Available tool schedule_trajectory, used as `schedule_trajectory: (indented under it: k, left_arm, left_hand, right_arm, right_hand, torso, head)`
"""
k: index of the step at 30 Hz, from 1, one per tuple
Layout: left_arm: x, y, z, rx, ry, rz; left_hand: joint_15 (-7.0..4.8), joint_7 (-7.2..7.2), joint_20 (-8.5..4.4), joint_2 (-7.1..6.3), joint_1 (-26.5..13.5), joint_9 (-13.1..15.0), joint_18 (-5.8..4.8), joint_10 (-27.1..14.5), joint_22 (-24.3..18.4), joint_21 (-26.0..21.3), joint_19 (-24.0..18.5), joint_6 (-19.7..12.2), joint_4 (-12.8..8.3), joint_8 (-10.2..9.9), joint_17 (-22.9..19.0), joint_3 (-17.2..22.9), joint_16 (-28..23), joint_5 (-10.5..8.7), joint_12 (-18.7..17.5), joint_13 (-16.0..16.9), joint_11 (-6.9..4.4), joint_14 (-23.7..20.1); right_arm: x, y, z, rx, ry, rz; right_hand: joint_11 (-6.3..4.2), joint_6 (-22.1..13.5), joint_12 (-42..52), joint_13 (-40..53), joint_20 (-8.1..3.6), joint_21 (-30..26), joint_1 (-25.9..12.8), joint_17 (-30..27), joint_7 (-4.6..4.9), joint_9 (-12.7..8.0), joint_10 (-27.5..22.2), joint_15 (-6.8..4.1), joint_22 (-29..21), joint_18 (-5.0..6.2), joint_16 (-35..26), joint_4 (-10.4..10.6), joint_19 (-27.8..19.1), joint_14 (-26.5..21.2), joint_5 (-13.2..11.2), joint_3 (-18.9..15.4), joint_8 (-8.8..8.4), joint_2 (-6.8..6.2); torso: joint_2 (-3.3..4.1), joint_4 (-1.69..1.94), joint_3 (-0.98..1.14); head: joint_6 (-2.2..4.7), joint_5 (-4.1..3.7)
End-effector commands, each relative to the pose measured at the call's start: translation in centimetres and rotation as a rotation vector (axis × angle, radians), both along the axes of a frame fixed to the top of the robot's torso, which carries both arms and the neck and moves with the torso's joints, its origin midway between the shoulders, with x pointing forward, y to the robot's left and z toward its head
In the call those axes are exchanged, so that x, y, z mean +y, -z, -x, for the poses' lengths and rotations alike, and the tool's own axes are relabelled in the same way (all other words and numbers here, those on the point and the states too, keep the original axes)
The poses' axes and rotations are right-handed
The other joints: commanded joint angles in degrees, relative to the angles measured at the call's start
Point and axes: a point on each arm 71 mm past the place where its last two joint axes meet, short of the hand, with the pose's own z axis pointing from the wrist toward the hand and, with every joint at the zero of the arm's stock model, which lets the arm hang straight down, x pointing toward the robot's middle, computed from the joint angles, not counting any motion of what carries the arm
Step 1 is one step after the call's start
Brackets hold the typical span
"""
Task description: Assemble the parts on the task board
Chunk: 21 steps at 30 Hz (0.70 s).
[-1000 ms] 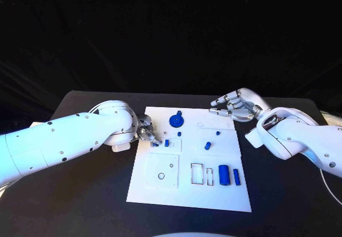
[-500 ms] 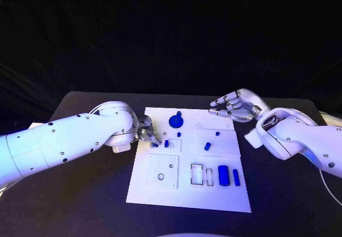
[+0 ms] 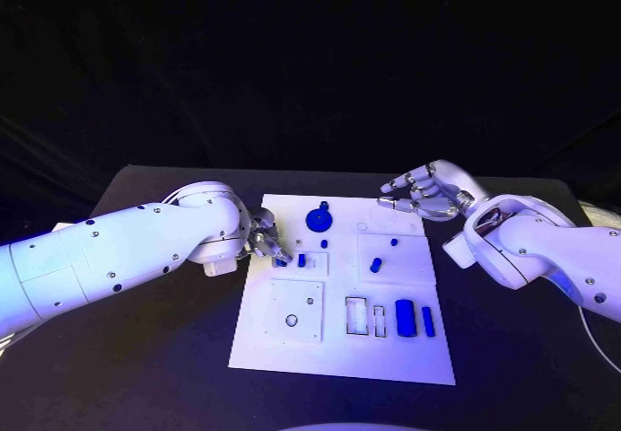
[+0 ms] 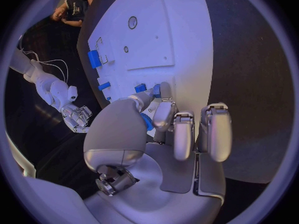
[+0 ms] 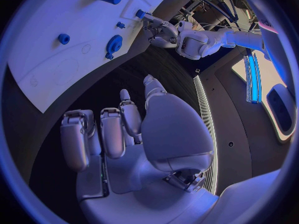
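The board [image 3: 347,350] is a white plate lying flat in the middle of the black bench [image 3: 143,359], its long side running away from the robot. On its far part stands a blue gear [image 3: 319,218], with a small blue peg [image 3: 325,242] just in front of it. Right of that, another blue peg [image 3: 375,265] stands in a raised white square. Near the right edge, toward the robot, a thick blue cylinder [image 3: 405,317] and a thin blue bar [image 3: 428,321] lie side by side, next to two dark-outlined rectangular slots [image 3: 356,316]. A white panel with a small round hole [image 3: 292,320] takes the near left part.

The left hand [image 3: 266,241] sits at the board's left edge, its fingers [image 4: 163,115] curled in around a small blue part [image 4: 146,121], pinched between thumb and a finger in the left wrist view. One more blue piece stands just beside those fingertips on the board.

The right hand [image 3: 424,195] hovers off the board's far right corner, above the bench, its fingers [image 5: 113,132] loosely bent and apart, holding nothing.

The bench top is matt black and bare around the board; behind it the room is dark, with black drapery.
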Motion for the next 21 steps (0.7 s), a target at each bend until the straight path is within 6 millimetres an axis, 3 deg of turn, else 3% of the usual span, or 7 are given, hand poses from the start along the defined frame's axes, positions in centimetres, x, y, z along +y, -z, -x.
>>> schedule_trajectory:
  k: [1, 14, 21]
  left_arm:
    - [-0.07, 1.02, 0.37, 0.04, 0.011, -0.027]
    - [-0.25, 0.92, 0.0, 0.027, 0.006, -0.054]
    - [-0.63, 0.84, -0.19, 0.031, 0.02, -0.072]
  left_hand:
    - [0.22, -1.08, 0.14, 0.36, 0.38, 0.22, -0.49, -0.15, 11.36, -0.27, 3.28, -1.67, -5.29, -0.03, 15.1, 5.69, 0.18, -0.76, -0.12, -0.03, 0.17, 5.93]
    - [0.28, -1.0, 0.13, 2.56, -1.63, 3.24, -0.42, -0.17, 11.22, -0.57, 3.11, -3.62, -2.98, 2.37, 15.1, 5.39, 0.18, -1.91, 0.67, 0.5, 0.27, 5.93]
    - [0.25, -1.03, 0.05, 2.67, -1.64, 4.45, -0.43, -0.45, 11.26, -0.55, 3.12, -4.53, -3.04, 3.31, 15.1, 5.39, 0.18, -1.91, 0.67, 0.46, 0.25, 5.93]
  right_arm:
    - [0.18, 0.05, 0.05, 0.003, -0.018, 0.004]
    - [0.24, 0.11, 0.03, 0.006, -0.021, 0.006]
    - [0.32, 0.17, 0.0, 0.009, -0.024, 0.006]
  right_hand:
    - [-0.08, 0.35, -0.19, 2.82, 0.02, -0.38, 0.19, 4.74, -0.08, 0.09, -0.45, -0.03, 8.71, 0.94, -0.27, -0.07, 0.91, 3.57, 0.06, -0.31, 0.06, 0.41]
    - [-0.08, 0.35, -0.19, 2.82, 0.02, -0.38, 0.19, 4.74, -0.08, 0.09, -0.45, -0.03, 8.71, 0.94, -0.27, -0.07, 0.91, 3.57, 0.06, -0.31, 0.06, 0.41]
    - [-0.08, 0.35, -0.19, 2.82, 0.02, -0.38, 0.19, 4.74, -0.08, 0.09, -0.45, -0.03, 8.71, 0.94, -0.27, -0.07, 0.91, 3.57, 0.06, -0.31, 0.06, 0.41]
  torso:
    - [0.01, 0.01, 0.02]
    - [0.03, 0.0, 0.05]
    - [0.06, -0.01, 0.05]
  head:
    - [0.0, 0.02]
    - [-0.01, 0.02]
    - [-0.12, 0.06]
